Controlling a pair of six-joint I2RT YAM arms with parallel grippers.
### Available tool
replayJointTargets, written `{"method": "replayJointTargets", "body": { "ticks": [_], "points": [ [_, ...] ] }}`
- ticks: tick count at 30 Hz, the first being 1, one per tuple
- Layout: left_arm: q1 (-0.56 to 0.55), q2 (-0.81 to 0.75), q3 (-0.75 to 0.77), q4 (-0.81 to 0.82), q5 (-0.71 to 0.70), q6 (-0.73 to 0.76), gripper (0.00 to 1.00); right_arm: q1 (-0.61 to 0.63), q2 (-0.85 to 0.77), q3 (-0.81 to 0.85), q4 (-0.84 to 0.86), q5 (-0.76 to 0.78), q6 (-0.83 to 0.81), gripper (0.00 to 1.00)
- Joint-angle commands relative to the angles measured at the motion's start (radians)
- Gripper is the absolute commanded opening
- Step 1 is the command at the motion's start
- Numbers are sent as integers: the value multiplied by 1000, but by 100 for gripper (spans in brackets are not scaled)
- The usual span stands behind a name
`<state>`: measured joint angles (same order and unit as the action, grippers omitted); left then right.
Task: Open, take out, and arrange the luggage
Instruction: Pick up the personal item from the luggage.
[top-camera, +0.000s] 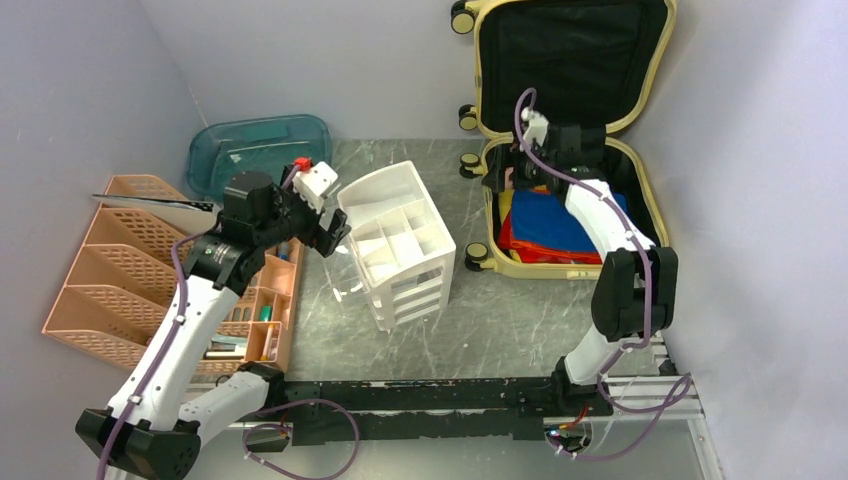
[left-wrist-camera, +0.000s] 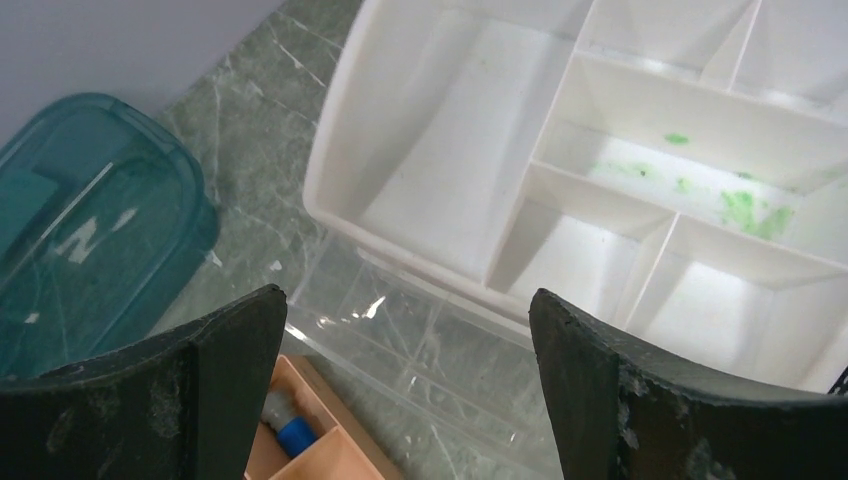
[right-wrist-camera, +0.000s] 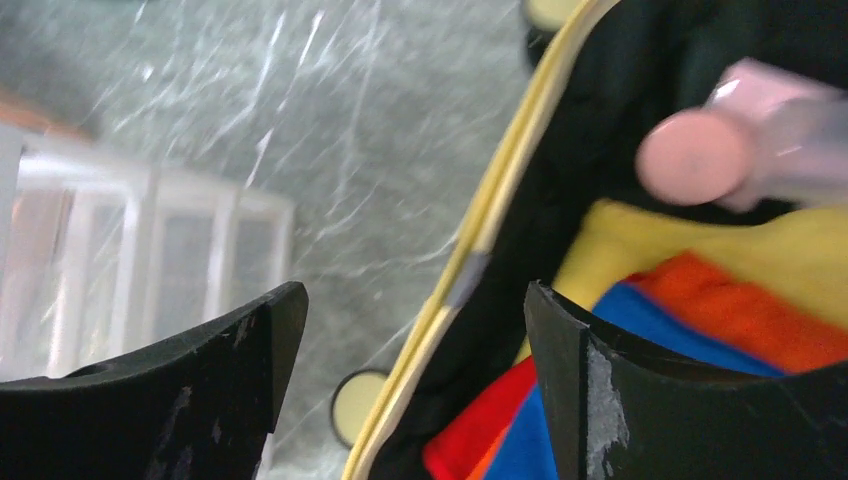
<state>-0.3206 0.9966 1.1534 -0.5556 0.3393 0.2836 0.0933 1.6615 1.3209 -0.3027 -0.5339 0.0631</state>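
Yellow luggage (top-camera: 575, 60) open; my right pincer (right-wrist-camera: 412, 300) gapes empty over its rim. Closing now could snag shell, not clothes (right-wrist-camera: 700, 310).

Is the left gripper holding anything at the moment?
No, the left gripper is open, with nothing between its fingers as it hovers over the white drawer unit.

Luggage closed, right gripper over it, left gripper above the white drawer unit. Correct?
No. The luggage is open, with folded clothes inside; the top view shows it. The right gripper is over it and the left gripper is above the white drawer unit.
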Motion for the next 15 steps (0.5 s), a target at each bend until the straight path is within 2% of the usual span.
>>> {"method": "replayJointTargets", "body": {
  "ticks": [1, 4, 6, 7, 11, 15],
  "points": [
    [-5, -37, -60, 36, 12, 44, 96, -34, 43, 190, -34, 238, -51, 86],
    [-5, -67, -118, 62, 12, 45, 96, -67, 131, 280, -54, 322, -55, 89],
    [-2, -82, -137, 67, 19, 56, 96, -76, 181, 312, -32, 367, -103, 98],
    [0, -89, -144, 67, 21, 61, 96, -79, 203, 325, -19, 390, -116, 100],
    [10, -105, -154, 63, 29, 61, 96, -84, 281, 361, 21, 424, -169, 100],
    [50, -124, -173, 76, 83, 46, 96, -90, 364, 425, -39, 403, -176, 100]
  ]
}}
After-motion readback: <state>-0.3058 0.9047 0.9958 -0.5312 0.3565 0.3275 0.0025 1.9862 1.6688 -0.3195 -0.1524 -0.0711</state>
